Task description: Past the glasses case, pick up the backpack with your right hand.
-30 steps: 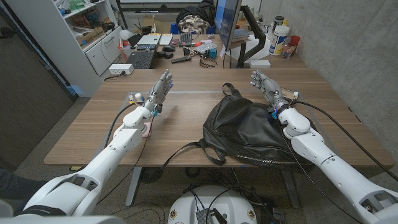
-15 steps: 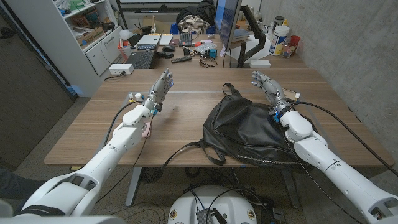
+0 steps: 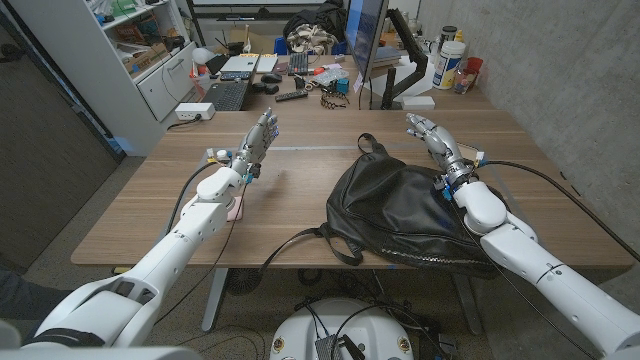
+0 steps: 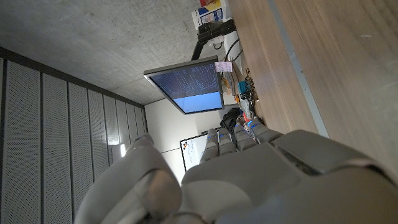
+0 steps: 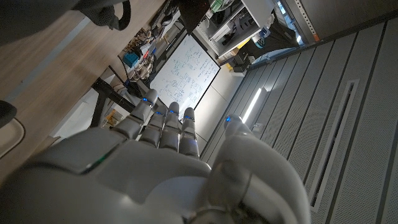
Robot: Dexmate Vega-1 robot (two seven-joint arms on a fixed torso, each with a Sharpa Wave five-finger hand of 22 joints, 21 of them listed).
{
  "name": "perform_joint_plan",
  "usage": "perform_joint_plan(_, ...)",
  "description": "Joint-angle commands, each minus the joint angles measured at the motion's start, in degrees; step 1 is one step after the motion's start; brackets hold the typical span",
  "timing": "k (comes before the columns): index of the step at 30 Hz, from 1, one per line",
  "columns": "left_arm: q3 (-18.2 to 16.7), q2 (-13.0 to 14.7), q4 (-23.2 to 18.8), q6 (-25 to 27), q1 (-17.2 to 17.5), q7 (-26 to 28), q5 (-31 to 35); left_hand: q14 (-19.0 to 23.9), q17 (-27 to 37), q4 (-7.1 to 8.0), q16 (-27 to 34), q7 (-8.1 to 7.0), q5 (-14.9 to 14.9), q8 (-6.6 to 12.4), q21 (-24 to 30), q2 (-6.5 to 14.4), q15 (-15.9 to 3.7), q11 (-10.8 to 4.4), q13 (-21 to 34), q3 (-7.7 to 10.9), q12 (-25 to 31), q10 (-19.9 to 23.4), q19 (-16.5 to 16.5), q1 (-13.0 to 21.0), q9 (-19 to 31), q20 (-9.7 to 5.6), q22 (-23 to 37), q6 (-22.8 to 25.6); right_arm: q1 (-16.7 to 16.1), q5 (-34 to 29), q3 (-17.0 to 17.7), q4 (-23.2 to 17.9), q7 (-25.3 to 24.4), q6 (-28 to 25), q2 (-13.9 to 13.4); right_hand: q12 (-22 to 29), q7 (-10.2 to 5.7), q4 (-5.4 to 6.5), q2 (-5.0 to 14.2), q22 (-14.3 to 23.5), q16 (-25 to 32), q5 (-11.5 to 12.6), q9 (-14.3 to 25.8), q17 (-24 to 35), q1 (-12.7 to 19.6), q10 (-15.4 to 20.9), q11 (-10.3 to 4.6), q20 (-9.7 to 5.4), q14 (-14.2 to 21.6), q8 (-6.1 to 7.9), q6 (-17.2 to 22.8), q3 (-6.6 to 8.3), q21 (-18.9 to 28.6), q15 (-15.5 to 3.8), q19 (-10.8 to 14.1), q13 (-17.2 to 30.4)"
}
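On the worktop (image 3: pixel 150 215) right of centre lies the black backpack (image 3: pixel 400 210), its long axis running from the top loop at the far end toward the robot. Beside its far right corner, the right hand (image 3: pixel 432 136) hovers empty with fingers apart, much nearer than the likewise empty left hand (image 3: pixel 259 138).

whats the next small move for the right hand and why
Probably swing the right hand in toward the robot's left and lower it onto the black backpack's top loop handle. The hand is open, raised above the table beside the bag's far end, holding nothing. No glasses case is visible.
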Motion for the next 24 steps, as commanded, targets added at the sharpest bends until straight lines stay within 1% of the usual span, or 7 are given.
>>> perform_joint_plan(1, -0.1, 0.1, -0.6, -0.6, 0.1, 0.0, 0.2, -0.5, 0.1, -0.27, 0.3, 0.16, 0.1, 0.28, 0.4, 0.4, 0.09, -0.16, 0.2, -0.03, 0.2, -0.4, -0.2, 0.6, 0.1, -0.83, 0.1, 0.4, -3.0, -9.7, 0.2, -7.2, -4.6, -6.0, -5.0, -0.4, 0.04, -0.52, 0.08, 0.1, -0.2, 0.2, 0.1, 0.0, 0.8, -0.7, 0.15, 0.23, -0.7, -0.24, -0.8, 0.08, -0.7, 0.21, -0.6, 0.1)
perform_joint_plan(3, -0.2, 0.0, -0.5, -0.6, 0.1, 0.0, 0.1, -0.5, 0.1, -0.28, 0.3, 0.15, 0.1, 0.28, 0.4, 0.4, 0.07, -0.15, 0.2, -0.04, 0.2, -0.4, -0.3, 0.7, 0.1, -0.77, 0.1, 0.4, -3.5, -11.8, 0.2, -8.5, -5.5, -7.3, -5.9, -0.4, -0.02, -0.68, 0.05, 0.1, -0.2, 0.2, 0.1, 0.0, 0.9, -0.9, 0.06, 0.49, -1.1, -0.27, -1.1, 0.03, -1.0, 0.25, -1.2, 0.1)
perform_joint_plan(13, -0.1, 0.0, -0.7, -0.8, 0.0, 0.1, 0.3, -0.4, 0.1, -0.31, 0.4, 0.28, 0.1, 0.33, 0.4, 0.5, 0.11, -0.02, 0.2, -0.07, 0.3, -0.3, -0.3, 0.7, 0.1, -0.79, 0.1, 0.6, -5.5, -16.2, 1.0, -12.7, -7.1, -11.4, -9.1, -0.6, -0.24, -1.12, -0.06, 0.1, -0.3, 0.2, 0.1, -0.1, 1.2, -1.7, 0.08, 1.06, -1.7, -0.26, -1.5, -0.11, -1.7, 0.26, -1.8, 0.2)
perform_joint_plan(18, -0.3, 0.0, -1.0, -0.8, 0.2, 0.3, 0.1, -0.4, 0.1, -0.33, 0.4, 0.24, 0.1, 0.35, 0.4, 0.5, 0.07, -0.1, 0.2, -0.08, 0.3, -0.3, -0.3, 0.8, 0.1, -0.81, 0.1, 0.6, -6.8, -17.4, 1.7, -14.7, -7.7, -13.2, -10.4, -0.6, -1.2, -1.33, -0.04, 0.1, -0.2, 0.1, 0.1, -0.1, 1.2, -2.2, -0.35, 1.82, -2.1, -0.34, -2.2, -0.28, -2.1, 0.56, -1.8, 0.2)
perform_joint_plan(20, -0.3, -0.1, -0.9, -0.9, 0.2, 0.2, 0.0, -0.4, 0.1, -0.34, 0.4, 0.19, 0.0, 0.35, 0.4, 0.6, 0.09, -0.14, 0.2, -0.09, 0.3, -0.3, -0.3, 0.8, 0.1, -0.8, 0.1, 0.6, -7.5, -18.2, 1.9, -15.6, -8.2, -14.2, -10.8, -0.6, -1.48, -1.42, 0.01, 0.1, -0.2, 0.1, 0.1, 0.0, 1.3, -2.3, -0.22, 2.81, -2.2, -0.34, -2.4, -0.35, -2.2, 0.62, -1.4, 0.2)
perform_joint_plan(21, -0.3, -0.1, -0.8, -1.0, 0.2, 0.2, 0.0, -0.4, 0.1, -0.34, 0.4, 0.17, 0.0, 0.36, 0.4, 0.6, 0.06, -0.19, 0.2, -0.1, 0.3, -0.3, -0.3, 0.8, 0.1, -0.8, 0.1, 0.7, -7.7, -18.5, 2.0, -16.2, -8.2, -14.8, -11.2, -0.6, -1.78, -1.51, -0.04, 0.1, -0.1, 0.1, 0.1, -0.1, 1.3, -2.6, -0.15, 3.73, -2.3, -0.33, -2.6, -0.44, -2.3, 0.71, -1.2, 0.2)
perform_joint_plan(24, -0.2, 0.0, -0.7, -0.8, 0.2, 0.1, 0.0, -0.4, 0.1, -0.35, 0.4, 0.2, 0.0, 0.35, 0.4, 0.6, 0.05, -0.12, 0.2, -0.11, 0.3, -0.3, -0.3, 0.8, 0.1, -0.81, 0.1, 0.6, -8.6, -20.1, 2.2, -17.5, -8.9, -16.5, -11.8, -0.7, -2.69, -1.66, -0.09, 0.1, -0.1, 0.1, 0.1, 0.0, 1.2, -3.1, -0.49, 5.51, -2.6, -0.35, -3.2, -0.64, -2.6, 1.25, -0.9, 0.2)
